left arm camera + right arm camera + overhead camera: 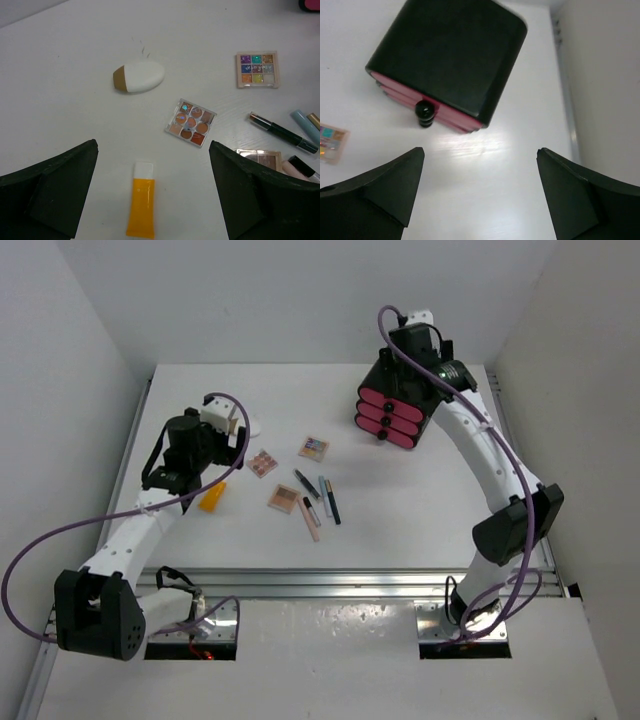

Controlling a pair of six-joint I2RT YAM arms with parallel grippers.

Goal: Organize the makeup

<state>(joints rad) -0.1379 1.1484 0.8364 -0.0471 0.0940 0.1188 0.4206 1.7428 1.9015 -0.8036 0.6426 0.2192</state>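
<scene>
Left gripper (152,150) spread wide, nothing between the fingers (55,185), and right there at the near edge lies the yellow tube (140,207), white cap pointing away, lying on the table well below the open fingers. Just past it, a little to the right, sits the warm-toned palette (190,122), turned at an angle. Beyond that is the white puff (140,77), lying on its side with the tan end to the left, well apart from the tube. Off to the right, a third palette (262,157) peeks out from behind the right finger, the black pencil (282,132) and pale-blue tube (306,125) lie slantwise beside it, and the glitter palette (257,69) sits farther back. Over on the other side, the right gripper (480,150) is also wide open and holding nothing, with the black box (450,55) ahead of it, pink drawers closed, its knob (424,112) facing the fingers. It all rests on a white table (420,510) closed in by plain white walls (300,300).
</scene>
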